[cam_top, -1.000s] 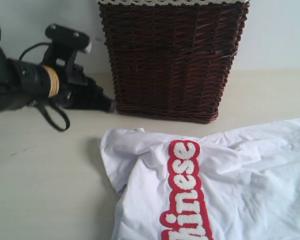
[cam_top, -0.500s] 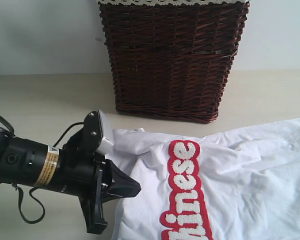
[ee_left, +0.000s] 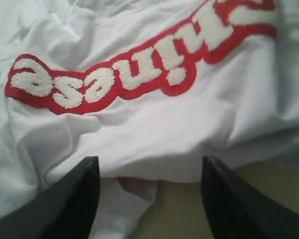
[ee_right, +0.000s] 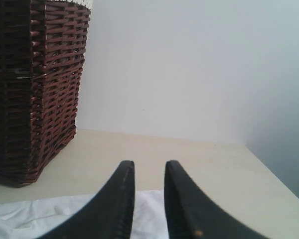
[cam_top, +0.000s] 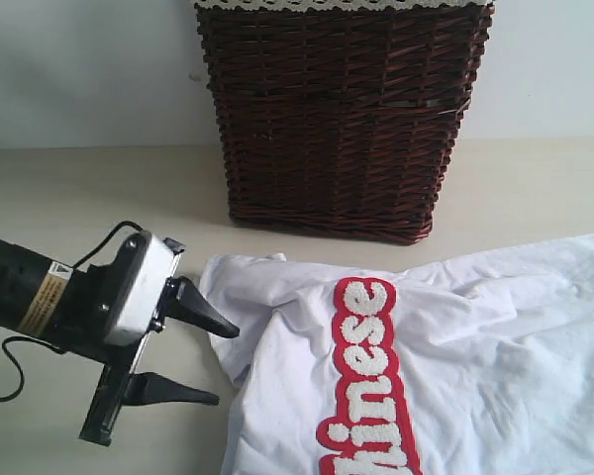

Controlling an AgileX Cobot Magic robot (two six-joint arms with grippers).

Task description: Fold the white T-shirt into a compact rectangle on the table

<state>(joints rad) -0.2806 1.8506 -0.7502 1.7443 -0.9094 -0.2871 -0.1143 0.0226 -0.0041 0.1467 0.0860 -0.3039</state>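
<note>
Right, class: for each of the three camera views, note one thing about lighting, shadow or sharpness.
Exterior view: soft, even light; the white T-shirt throws only a faint shadow on the table beside its left edge. Left wrist view: the red lettering looks slightly soft, the dark fingers blurred by closeness. Right wrist view: the wicker basket is fairly crisp; the wall shades unevenly.

Rumpled, red-banded white T-shirt (cam_top: 485,336) spread on the beige table (cam_top: 69,198).

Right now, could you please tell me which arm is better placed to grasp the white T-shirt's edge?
Left: the left fingers, open, bracket the white T-shirt's edge; the right fingers are barely parted, gripping nothing.
</note>
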